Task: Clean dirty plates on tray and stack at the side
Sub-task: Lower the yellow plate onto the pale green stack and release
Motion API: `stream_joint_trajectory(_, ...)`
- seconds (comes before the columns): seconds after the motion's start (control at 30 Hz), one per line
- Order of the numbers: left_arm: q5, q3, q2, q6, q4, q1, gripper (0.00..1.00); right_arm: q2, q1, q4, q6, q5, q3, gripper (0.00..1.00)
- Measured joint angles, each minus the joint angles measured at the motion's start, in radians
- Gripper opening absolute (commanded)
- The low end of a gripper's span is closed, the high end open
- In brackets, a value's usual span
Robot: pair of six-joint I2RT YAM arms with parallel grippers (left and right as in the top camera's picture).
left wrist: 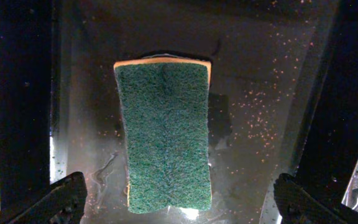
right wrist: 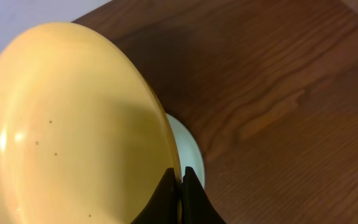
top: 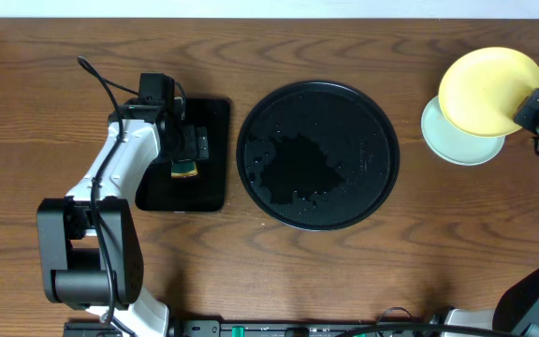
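Yellow plate (right wrist: 73, 124), glossy, pinched at its rim by the right claw (right wrist: 181, 186), which is clenched tight on the thin edge. The plate hangs tilted, hollow side to the wrist camera, with a few dark specks on it.

Handling, judged: stiff and hard, light enough for a rim pinch. The gloss suggests it is slick, more so if wet. A one-edge hold lets it swing. Ceramic or plastic, cannot tell, so treat it as chippable. The rim is the only purchase; the hold should sit well over the lip.

Just below the claw: mint plate (right wrist: 190, 149), flat on the tabletop (right wrist: 278, 81), partly under the yellow one. Whether one or two are stacked there, cannot tell. Contact between yellow and mint is unclear.

Tabletop: dark brown wood grain, dry-looking around the claw, with room to set down on the near sides.

Farther out, toward the other arm: round black tray (top: 344, 112), no plates on it, water film and droplets across its floor.

Beyond that: left claw (left wrist: 179, 198), spread wide and holding nothing, hovering over a green sponge (left wrist: 163, 130) that lies in a wet rectangular tray (left wrist: 272, 93).
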Motion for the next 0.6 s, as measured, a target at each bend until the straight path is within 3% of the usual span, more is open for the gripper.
stream_joint_trajectory(0.1,0.0,0.0,0.0,0.0,0.0,0.0,0.96,0.013,-0.002,0.003,0.0,0.01,0.0,0.02)
stream_joint_trajectory(0.17,0.0,0.0,0.0,0.0,0.0,0.0,0.96,0.033,-0.002,0.009,0.001,0.016,0.0,0.11)
stream_joint_trajectory(0.2,0.0,0.0,0.0,0.0,0.0,0.0,0.96,0.045,-0.002,0.012,0.008,0.019,0.0,0.24)
stream_joint_trajectory(0.27,0.0,0.0,0.0,0.0,0.0,0.0,0.96,0.07,-0.002,0.019,0.016,0.025,0.0,0.63)
stream_joint_trajectory(0.3,0.0,0.0,0.0,0.0,0.0,0.0,0.96,0.083,-0.002,0.02,0.011,0.026,0.0,0.75)
stream_joint_trajectory(0.37,0.0,0.0,0.0,0.0,0.0,0.0,0.96,0.111,-0.002,0.021,0.011,0.028,0.0,0.79)
stream_joint_trajectory(0.6,0.0,0.0,0.0,0.0,0.0,0.0,0.96,0.145,-0.002,-0.018,-0.069,-0.09,0.0,0.79)
